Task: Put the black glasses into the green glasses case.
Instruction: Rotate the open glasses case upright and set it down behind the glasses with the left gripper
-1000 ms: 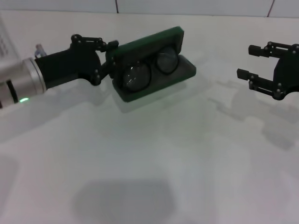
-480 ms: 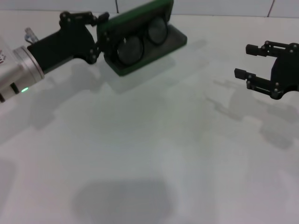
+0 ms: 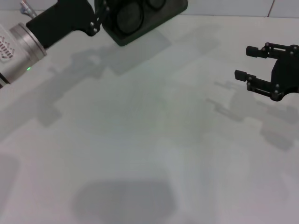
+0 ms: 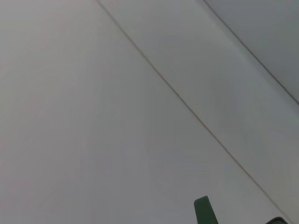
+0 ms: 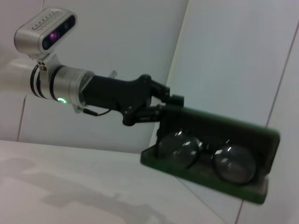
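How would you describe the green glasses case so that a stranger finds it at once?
Follow the left arm to the left gripper: it holds the green glasses case by one end, lifted above the white table. It is open, with the black glasses inside.

Head cam looks down at table; R wrist cam faces green glasses case, shared w/ head.

The green glasses case hung open above the table at far left, clamped at its end by the left gripper, the black glasses lying inside it, while the right gripper hovered well apart at right.
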Controlling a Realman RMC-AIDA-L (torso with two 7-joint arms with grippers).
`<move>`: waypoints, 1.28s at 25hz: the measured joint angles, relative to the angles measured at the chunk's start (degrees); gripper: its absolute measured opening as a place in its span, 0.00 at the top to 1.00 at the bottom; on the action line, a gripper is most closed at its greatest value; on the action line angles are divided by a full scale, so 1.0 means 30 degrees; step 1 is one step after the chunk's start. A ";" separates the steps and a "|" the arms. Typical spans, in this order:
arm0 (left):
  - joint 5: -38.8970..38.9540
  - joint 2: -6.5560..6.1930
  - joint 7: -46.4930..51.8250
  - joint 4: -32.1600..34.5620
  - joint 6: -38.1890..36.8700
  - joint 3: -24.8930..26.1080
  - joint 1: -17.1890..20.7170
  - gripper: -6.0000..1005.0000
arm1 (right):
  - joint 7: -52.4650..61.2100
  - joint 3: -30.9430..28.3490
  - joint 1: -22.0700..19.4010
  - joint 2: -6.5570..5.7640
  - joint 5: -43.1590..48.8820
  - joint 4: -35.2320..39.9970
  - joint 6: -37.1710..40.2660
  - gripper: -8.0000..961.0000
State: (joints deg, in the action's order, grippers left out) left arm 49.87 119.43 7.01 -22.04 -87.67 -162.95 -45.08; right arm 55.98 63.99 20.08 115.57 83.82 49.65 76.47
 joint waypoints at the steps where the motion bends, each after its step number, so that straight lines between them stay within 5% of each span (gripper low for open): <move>1: 0.0221 0.0015 -0.0918 0.0213 -0.0199 -0.0001 0.0001 0.80 | 0.0000 0.0000 -0.0001 -0.0001 -0.0006 0.0001 0.0000 0.43; 12: 0.1181 0.0021 -0.5470 0.1734 -0.0703 0.0005 0.0157 0.80 | 0.0026 -0.0001 -0.0015 0.0034 -0.0024 -0.0007 -0.0002 0.43; 17: 0.0119 -0.0250 -0.4894 0.1804 -0.0796 0.0005 0.0118 0.80 | 0.0049 -0.0002 -0.0016 0.0031 -0.0024 -0.0020 -0.0029 0.43; 21: -0.0445 -0.0017 -0.5266 0.1491 -0.0463 0.0005 0.0184 0.80 | 0.0094 0.0002 0.0078 0.0031 -0.0024 -0.0063 -0.0094 0.43; 32: -0.0385 -0.0181 -0.4808 0.1252 -0.1087 -0.0006 0.0173 0.81 | 0.0103 -0.0030 0.0209 0.0017 -0.0013 -0.0250 -0.0195 0.43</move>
State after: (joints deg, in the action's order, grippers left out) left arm 48.71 118.88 -7.42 -18.29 -90.93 -162.97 -44.57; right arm 56.29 63.90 20.71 115.62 83.78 48.90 75.89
